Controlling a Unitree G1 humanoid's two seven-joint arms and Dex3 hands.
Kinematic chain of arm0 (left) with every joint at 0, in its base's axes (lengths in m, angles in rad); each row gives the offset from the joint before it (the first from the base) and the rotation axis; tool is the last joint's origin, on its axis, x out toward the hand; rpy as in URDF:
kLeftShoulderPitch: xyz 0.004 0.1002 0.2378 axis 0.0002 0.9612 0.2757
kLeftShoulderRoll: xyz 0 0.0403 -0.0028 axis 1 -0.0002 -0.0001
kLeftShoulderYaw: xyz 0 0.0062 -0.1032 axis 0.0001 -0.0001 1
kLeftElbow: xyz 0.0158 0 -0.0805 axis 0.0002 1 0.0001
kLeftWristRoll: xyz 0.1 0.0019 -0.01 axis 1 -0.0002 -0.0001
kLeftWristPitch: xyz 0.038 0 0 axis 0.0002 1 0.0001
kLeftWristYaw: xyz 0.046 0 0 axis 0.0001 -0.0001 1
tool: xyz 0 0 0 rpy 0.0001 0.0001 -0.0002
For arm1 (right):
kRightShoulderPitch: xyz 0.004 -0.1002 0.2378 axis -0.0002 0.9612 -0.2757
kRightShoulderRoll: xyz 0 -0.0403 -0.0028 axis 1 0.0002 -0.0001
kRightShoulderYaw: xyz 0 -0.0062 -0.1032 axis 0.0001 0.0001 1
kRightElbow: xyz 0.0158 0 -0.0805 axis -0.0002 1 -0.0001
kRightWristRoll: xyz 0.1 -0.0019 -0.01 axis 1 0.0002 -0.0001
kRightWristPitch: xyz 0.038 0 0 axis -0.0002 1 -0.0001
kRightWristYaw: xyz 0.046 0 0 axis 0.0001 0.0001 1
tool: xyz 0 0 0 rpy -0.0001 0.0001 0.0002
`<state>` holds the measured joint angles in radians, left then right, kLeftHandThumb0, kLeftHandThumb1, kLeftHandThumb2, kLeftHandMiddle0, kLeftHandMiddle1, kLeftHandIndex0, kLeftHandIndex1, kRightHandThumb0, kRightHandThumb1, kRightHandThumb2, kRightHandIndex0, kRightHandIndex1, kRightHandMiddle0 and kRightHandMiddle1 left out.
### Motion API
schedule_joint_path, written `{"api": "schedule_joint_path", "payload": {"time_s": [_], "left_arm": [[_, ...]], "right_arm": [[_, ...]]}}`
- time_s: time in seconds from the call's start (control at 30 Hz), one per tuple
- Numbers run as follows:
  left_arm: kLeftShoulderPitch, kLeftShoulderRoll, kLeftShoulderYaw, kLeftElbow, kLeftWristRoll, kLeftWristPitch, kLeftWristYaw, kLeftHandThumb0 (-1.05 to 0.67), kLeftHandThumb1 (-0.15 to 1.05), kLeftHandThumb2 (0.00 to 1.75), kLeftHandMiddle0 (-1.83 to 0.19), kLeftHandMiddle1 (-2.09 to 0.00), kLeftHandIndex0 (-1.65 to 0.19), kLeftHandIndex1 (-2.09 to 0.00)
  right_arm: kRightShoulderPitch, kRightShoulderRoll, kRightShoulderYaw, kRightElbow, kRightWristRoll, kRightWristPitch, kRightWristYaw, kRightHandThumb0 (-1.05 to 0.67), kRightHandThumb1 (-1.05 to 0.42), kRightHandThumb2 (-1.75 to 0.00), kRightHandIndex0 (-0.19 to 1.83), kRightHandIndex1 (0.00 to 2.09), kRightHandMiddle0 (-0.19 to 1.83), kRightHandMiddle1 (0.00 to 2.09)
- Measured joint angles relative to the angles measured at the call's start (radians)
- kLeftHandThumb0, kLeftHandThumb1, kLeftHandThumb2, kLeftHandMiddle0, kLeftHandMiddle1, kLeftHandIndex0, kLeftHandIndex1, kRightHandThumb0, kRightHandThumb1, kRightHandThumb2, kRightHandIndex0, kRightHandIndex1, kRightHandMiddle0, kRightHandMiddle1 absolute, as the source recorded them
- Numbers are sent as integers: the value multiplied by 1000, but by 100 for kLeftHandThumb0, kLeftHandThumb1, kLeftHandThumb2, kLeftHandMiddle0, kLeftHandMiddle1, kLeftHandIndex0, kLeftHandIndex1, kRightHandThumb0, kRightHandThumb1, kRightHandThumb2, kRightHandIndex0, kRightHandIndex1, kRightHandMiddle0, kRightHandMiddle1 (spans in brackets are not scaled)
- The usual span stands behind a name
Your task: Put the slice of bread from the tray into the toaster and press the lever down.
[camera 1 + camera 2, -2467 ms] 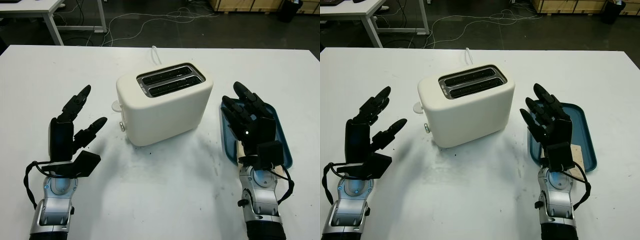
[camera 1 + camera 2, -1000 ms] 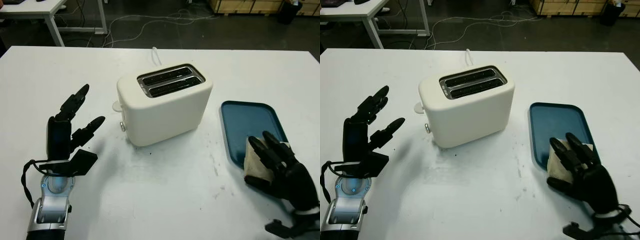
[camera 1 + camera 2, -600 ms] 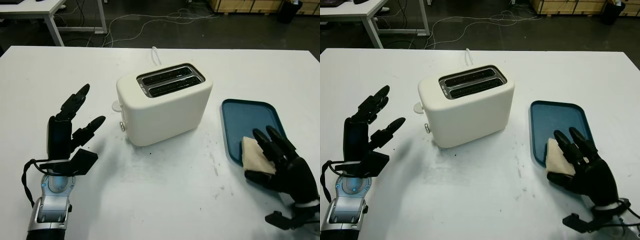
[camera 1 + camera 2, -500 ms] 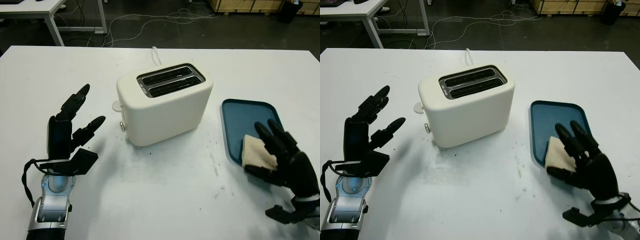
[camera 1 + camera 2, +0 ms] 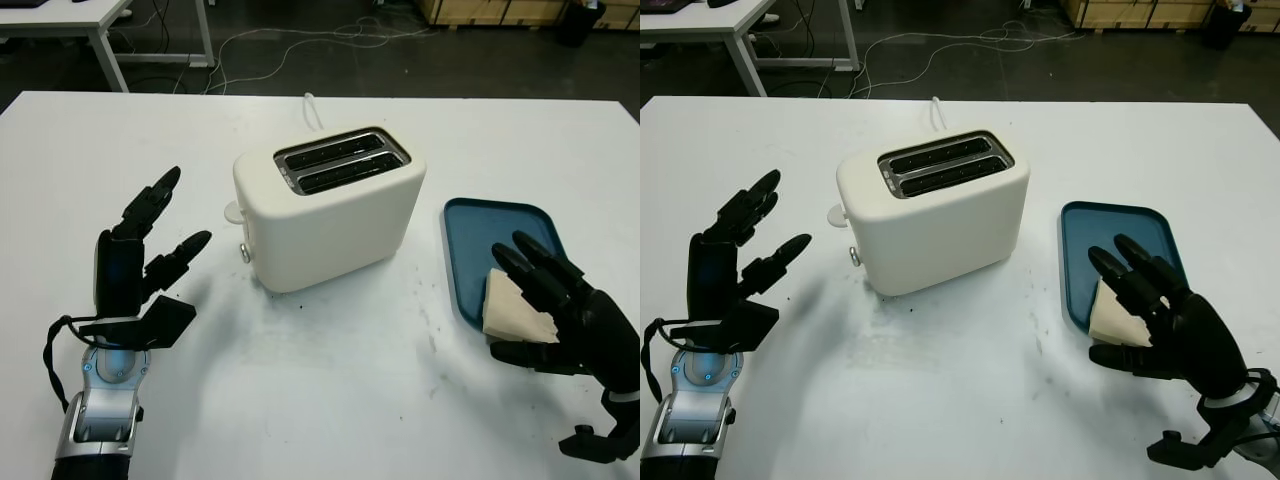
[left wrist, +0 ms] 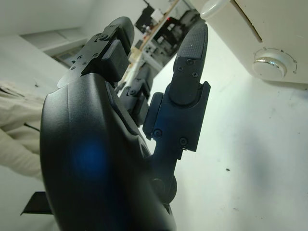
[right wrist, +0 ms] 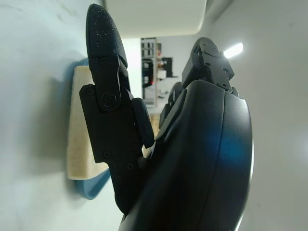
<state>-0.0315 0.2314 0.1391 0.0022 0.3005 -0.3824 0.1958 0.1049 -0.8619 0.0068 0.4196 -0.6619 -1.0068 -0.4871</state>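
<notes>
Reaching right hand (image 5: 560, 315) open above bread slice (image 5: 510, 310) on tray (image 5: 480, 235), toaster (image 5: 330, 205) nearby

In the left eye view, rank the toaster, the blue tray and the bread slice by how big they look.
1. toaster, clearly largest
2. blue tray, partly hidden by the right hand
3. bread slice, smallest, also partly covered

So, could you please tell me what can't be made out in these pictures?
- Slice of bread: its far part is hidden under the right robot hand in the eye views.
- Toaster lever: its position cannot be judged.
- Tray: near end covered by the right robot hand.
</notes>
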Motion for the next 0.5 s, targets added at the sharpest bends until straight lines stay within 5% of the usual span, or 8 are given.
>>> {"api": "schedule_joint_path", "payload": {"time_s": [0.23,0.5], "left_arm": [[0,2,2,0,0,-1,0,-50,92,11,-59,0,-50,0],[0,2,2,0,1,-1,0,-50,92,10,-59,0,-50,0]], "right_arm": [[53,13,0,25,-111,15,-63,-82,-92,-15,0,0,0,0],[54,13,36,86,-272,186,-255,-72,-92,-13,0,0,0,0]]}}
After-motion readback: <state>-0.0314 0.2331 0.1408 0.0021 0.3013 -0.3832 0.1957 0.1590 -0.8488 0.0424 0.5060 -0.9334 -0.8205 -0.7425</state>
